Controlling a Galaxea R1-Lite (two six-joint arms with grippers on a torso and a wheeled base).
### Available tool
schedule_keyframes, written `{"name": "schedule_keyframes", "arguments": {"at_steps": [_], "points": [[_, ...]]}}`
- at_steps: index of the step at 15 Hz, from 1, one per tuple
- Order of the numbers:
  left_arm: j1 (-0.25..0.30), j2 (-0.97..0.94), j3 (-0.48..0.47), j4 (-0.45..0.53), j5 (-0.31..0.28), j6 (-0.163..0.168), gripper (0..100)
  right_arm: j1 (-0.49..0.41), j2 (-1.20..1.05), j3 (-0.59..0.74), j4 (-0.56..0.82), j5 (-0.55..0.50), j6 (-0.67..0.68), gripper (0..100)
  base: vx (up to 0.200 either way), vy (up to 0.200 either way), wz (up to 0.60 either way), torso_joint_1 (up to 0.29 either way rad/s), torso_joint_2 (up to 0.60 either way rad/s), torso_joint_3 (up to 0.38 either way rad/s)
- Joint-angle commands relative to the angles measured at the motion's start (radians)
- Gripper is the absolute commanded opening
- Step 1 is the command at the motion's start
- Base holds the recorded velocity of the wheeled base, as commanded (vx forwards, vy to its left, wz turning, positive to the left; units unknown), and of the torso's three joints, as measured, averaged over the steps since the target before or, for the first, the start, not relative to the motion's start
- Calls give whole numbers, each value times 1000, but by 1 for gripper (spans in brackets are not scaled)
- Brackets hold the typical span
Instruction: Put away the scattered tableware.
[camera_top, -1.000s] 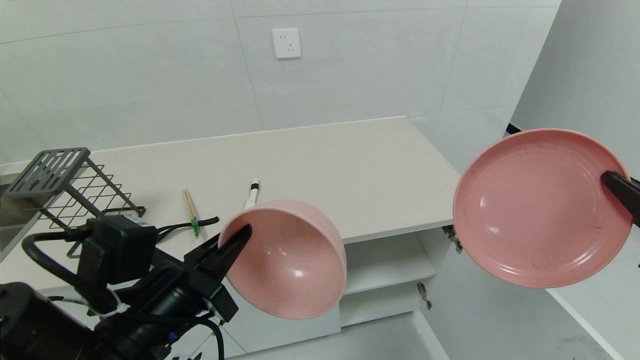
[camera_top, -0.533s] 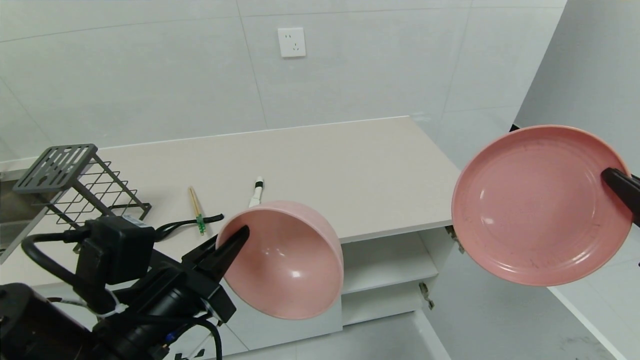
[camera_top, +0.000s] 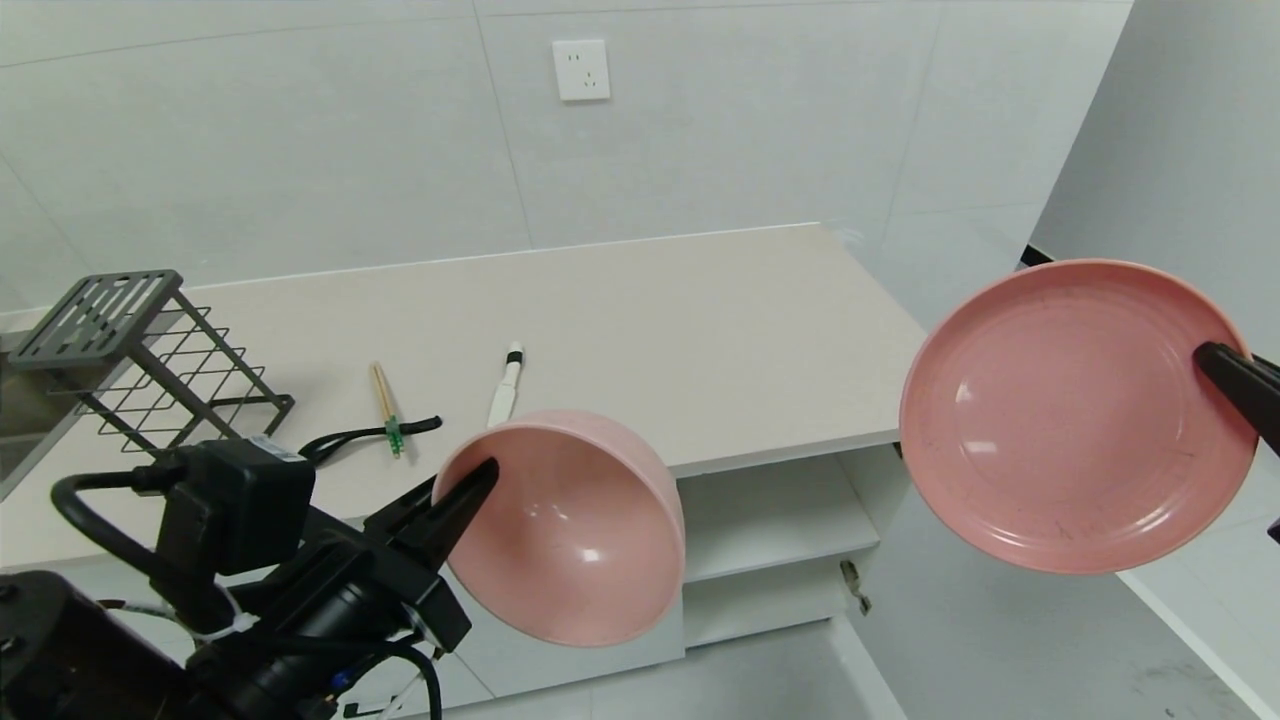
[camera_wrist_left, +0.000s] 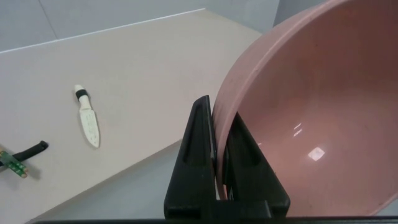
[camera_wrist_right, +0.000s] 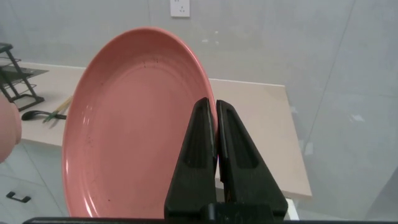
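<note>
Two pieces were in hand: left gripper (camera_top: 478, 478) clamped the bowl (camera_top: 585, 540) rim before the counter (camera_top: 700, 330), right gripper (camera_top: 1215, 362) pinched the plate (camera_top: 1060, 420) off the counter's right end. Likely mid-carry; next needed the shelves (camera_top: 775, 525) under the counter.

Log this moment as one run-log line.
left gripper: shut on pink bowl rim, aloft | right gripper: shut on pink plate rim, aloft | counter: chopsticks, white knife, wire rack

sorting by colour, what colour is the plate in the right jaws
Pink, plain with no pattern; the plate shows best in the head view.
</note>
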Motion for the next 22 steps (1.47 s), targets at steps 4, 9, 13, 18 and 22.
{"name": "schedule_keyframes", "arguments": {"at_steps": [4, 9, 13, 18, 22], "points": [[0, 7, 0, -3, 1, -1, 0, 0, 6, 4, -1, 0, -1, 0, 0, 0, 0, -134, 260, 132], [0, 8, -3, -3, 0, -1, 0, 0, 14, 5, -4, 0, -3, 0, 0, 0, 0, -188, 372, 179], [0, 19, -5, -3, 0, -1, 0, 0, 27, 9, -10, 0, -6, 0, 0, 0, 0, -177, 353, 169], [0, 30, -7, -3, 0, -1, 0, 0, 30, 9, -13, 0, -9, 0, 0, 0, 0, -203, 401, 188], [0, 25, -5, -3, 0, -1, 0, 0, 43, 19, -36, 0, -10, 0, 0, 0, 0, -139, 278, 130]]}}
